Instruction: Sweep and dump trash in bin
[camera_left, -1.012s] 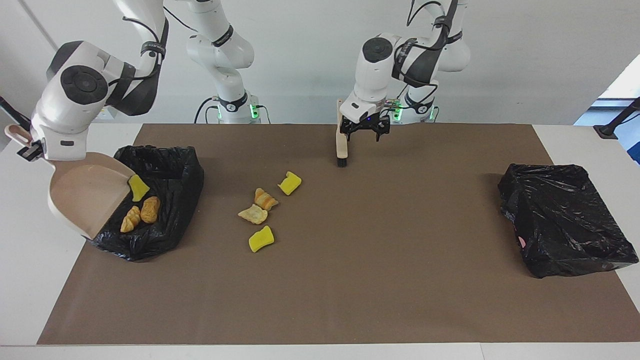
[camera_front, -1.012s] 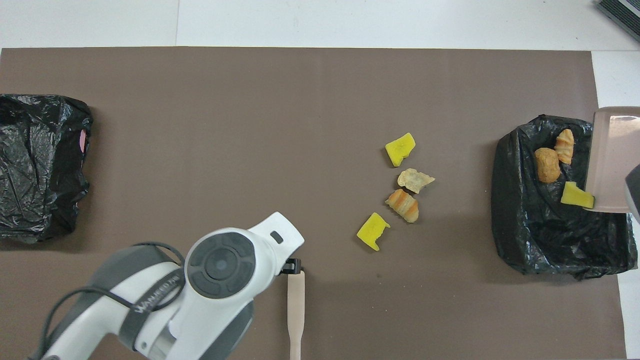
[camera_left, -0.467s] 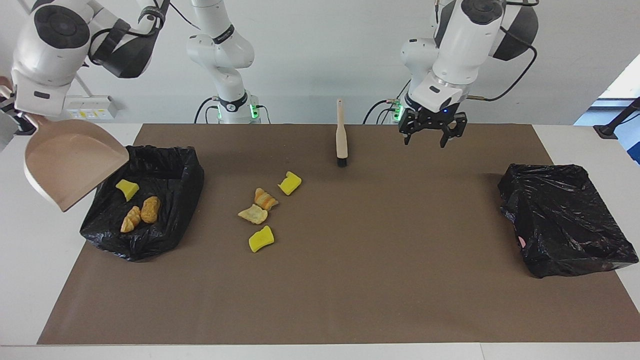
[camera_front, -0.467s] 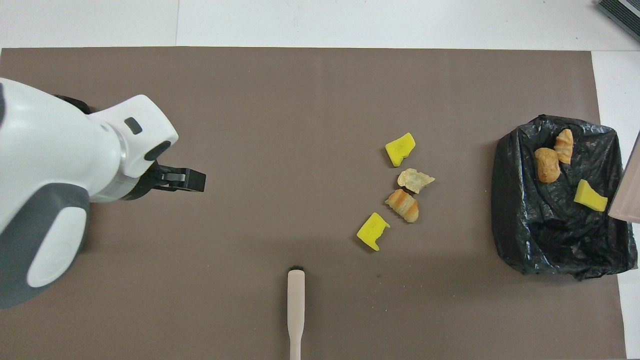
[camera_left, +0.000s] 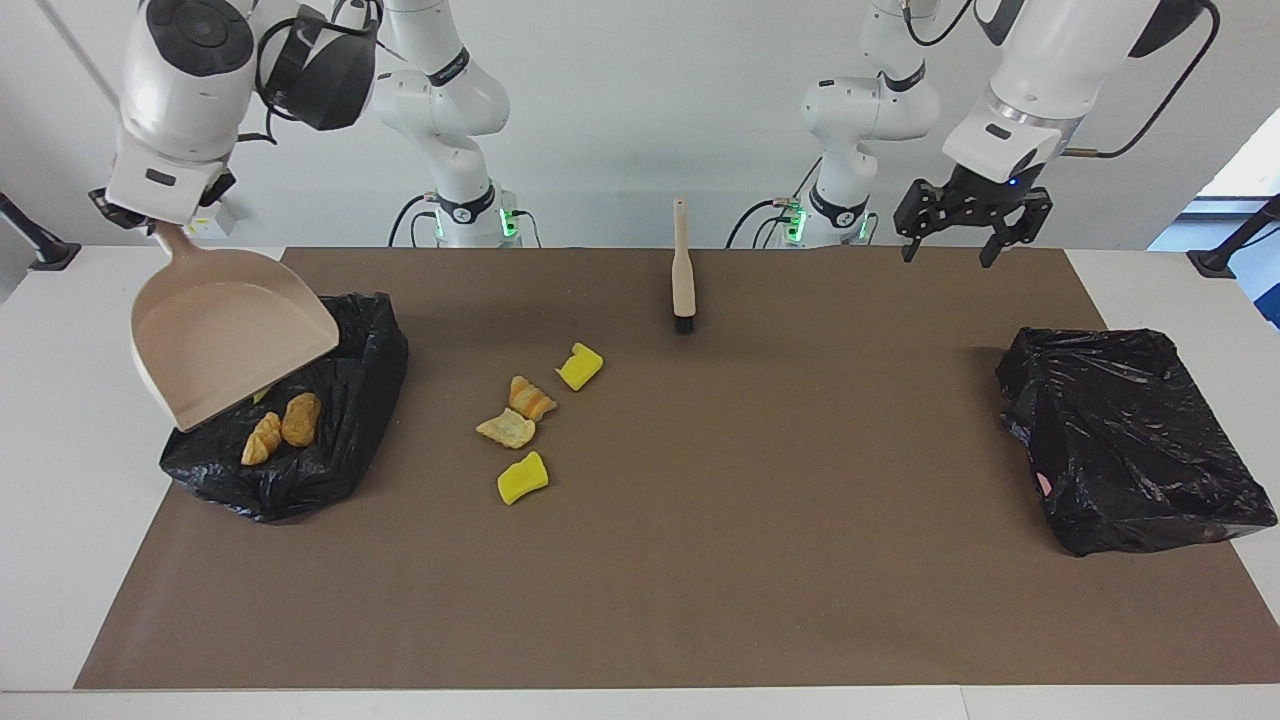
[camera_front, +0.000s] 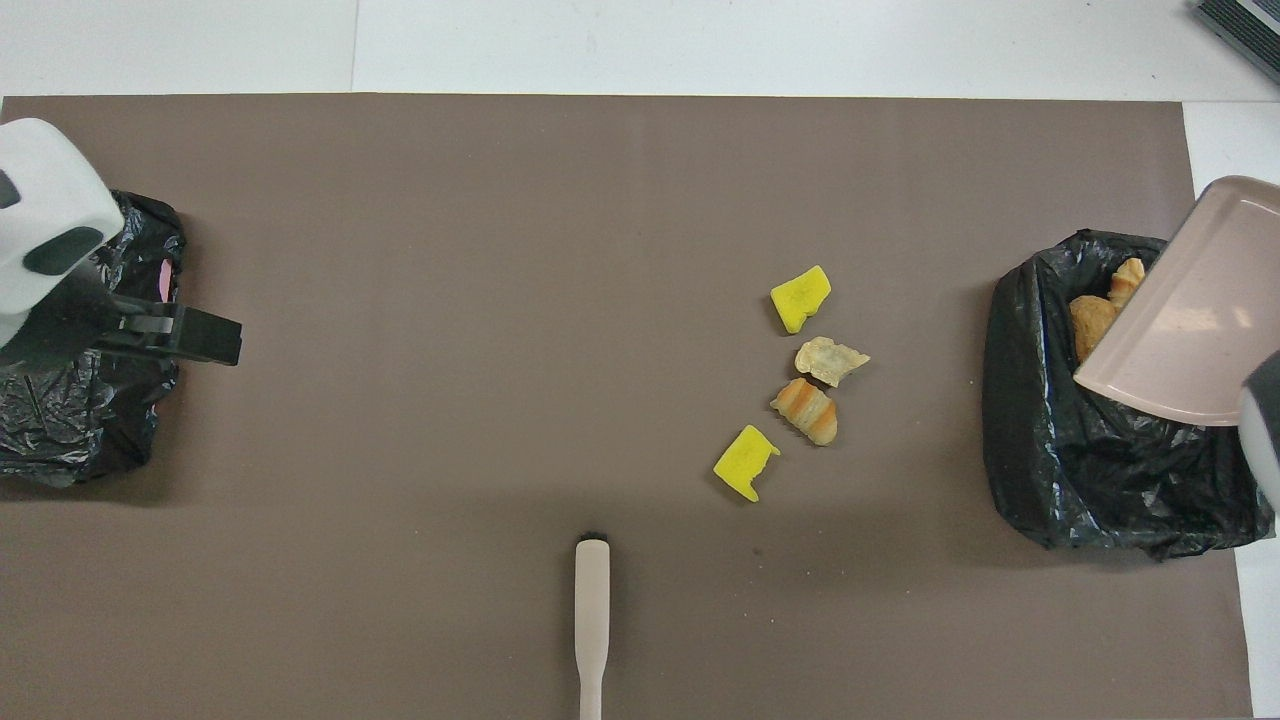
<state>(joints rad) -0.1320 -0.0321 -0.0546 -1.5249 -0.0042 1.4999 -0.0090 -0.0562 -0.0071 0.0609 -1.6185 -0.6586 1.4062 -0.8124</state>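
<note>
We log: right gripper (camera_left: 150, 215) clamping beige plastic dustpan (camera_left: 232, 347) over black-bagged bin (camera_left: 300, 470); left gripper (camera_left: 962, 228) spread wide, holding nothing; four loose scraps (camera_left: 528, 420) on brown mat (camera_left: 700, 560).

Glossy, crinkled black plastic bin liners (camera_left: 300, 440); smooth matt beige plastic dustpan (camera_left: 225, 340); matt brown paper-like mat (camera_left: 700, 520); porous yellow sponge (camera_left: 523, 478).

No text, label, brand, number or sign can be read on anything here.
</note>
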